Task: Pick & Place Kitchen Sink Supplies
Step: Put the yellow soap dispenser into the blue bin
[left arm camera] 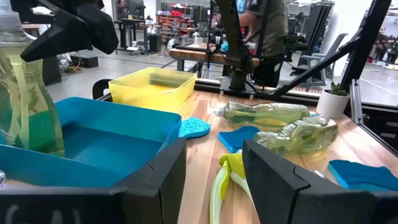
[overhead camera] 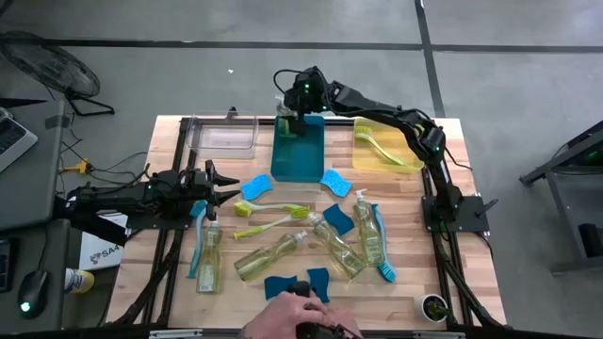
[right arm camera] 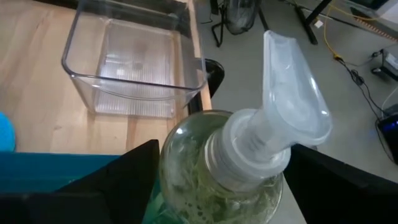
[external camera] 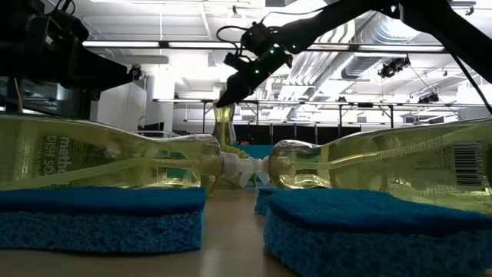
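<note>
- Wooden table (overhead camera: 170, 282), two arms, three bins in a row along the far edge: clear bin (overhead camera: 223, 137) on the left, teal bin (overhead camera: 300, 153) in the middle, yellow bin (overhead camera: 382, 146) on the right.
- Right gripper (overhead camera: 291, 121) sits over the far end of the teal bin, around the neck of an upright soap bottle (right arm camera: 217, 168). Fingers straddle the pump collar on both sides, spread apart; can't tell if they touch the bottle.
- That bottle stands at the far end of the teal bin, base inside it per the left wrist view (left arm camera: 25, 99).
- Left gripper (overhead camera: 219, 185) is at the table's left side, just behind and right of the left blue brush, fingers partly open, holding nothing. The left wrist view shows a lime-green brush (left arm camera: 227, 177) on the table between the fingers.
- Four more soap bottles lie flat mid-table: one at the left (overhead camera: 208, 256), one in the centre (overhead camera: 268, 254), two toward the right (overhead camera: 336, 248) (overhead camera: 371, 231).
- Lime-green brush (overhead camera: 382, 146) lies inside the yellow bin.
- Two more lime-green brushes (overhead camera: 273, 212) lie just in front of the teal bin.
- Blue sponges are scattered: one just right of the teal bin (overhead camera: 335, 183), one mid-table (overhead camera: 338, 220), two near the front edge (overhead camera: 297, 282).
- A person's hand (overhead camera: 301, 315) is at the front edge, near those two sponges.
</note>
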Tool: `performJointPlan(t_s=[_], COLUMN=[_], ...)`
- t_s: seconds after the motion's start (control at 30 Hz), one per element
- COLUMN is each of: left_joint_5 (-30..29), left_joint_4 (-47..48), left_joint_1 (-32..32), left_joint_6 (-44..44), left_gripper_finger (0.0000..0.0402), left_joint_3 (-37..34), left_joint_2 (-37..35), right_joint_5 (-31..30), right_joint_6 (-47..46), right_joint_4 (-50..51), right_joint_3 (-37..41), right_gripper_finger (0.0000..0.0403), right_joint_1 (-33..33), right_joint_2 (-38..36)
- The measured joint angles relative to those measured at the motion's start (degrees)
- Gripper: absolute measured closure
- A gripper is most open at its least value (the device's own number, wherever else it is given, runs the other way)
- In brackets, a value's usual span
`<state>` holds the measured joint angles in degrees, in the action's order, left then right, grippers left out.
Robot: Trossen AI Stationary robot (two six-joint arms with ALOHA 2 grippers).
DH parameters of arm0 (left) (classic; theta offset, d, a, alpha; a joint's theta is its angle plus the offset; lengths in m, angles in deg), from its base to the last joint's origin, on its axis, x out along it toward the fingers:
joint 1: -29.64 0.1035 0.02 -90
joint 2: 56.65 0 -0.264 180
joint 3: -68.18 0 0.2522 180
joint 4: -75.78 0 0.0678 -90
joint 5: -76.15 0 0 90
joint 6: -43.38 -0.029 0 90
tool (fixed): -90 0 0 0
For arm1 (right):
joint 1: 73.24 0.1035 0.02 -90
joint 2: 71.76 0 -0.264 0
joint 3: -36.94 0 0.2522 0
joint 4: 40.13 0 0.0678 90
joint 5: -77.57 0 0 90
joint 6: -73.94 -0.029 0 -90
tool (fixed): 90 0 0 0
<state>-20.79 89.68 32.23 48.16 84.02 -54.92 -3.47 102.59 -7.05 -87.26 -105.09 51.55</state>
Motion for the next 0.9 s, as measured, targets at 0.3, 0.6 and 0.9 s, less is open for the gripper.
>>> performJointPlan(t_s=[0.3,0.6,0.9], left_joint_5=[0.0,0.0,0.0], left_joint_4=[0.0,0.0,0.0], left_joint_1=[0.0,0.0,0.0], left_joint_6=[0.0,0.0,0.0], left_gripper_finger=[0.0247,0.0247,0.0247], left_joint_3=[0.0,0.0,0.0], left_joint_2=[0.0,0.0,0.0], right_joint_5=[-1.7,-1.4,-3.1], right_joint_6=[-4.3,-7.5,-12.5], right_joint_4=[0.4,-0.1,-0.8], right_joint_3=[0.0,0.1,0.1], right_gripper_finger=[0.0079,0.0079,0.0078], right_joint_1=[0.2,0.4,0.6], right_joint_2=[0.0,0.0,0.0])
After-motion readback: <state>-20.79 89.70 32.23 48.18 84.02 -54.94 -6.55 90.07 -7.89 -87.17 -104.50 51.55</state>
